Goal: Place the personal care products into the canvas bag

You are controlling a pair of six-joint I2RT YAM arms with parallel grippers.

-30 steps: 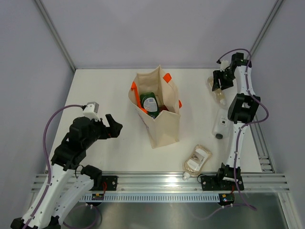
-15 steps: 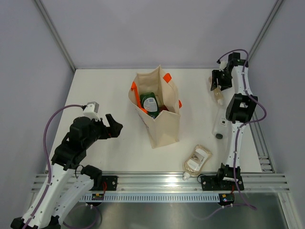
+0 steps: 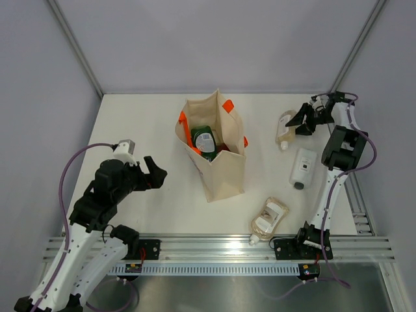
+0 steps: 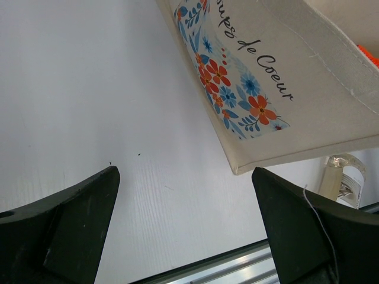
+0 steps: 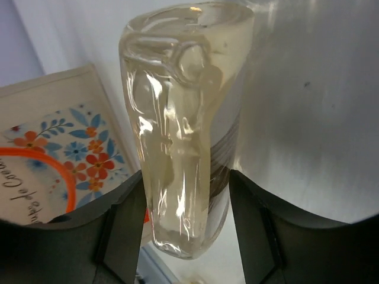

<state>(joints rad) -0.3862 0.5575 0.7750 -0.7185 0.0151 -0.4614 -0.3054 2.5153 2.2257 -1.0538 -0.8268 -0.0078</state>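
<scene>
The beige canvas bag with orange handles stands upright mid-table. A green bottle and a red one show inside it. My right gripper is shut on a clear beige refill pouch, right of the bag. In the right wrist view the pouch hangs between my fingers, with the bag's floral side behind it. A white black-capped bottle and a second pouch lie on the table. My left gripper is open and empty, left of the bag.
A metal rail runs along the near edge. Grey walls close the back and sides. The second pouch's cap shows past the bag's corner in the left wrist view.
My right gripper has turned and the pouch has shifted slightly left. The left arm has not moved.
</scene>
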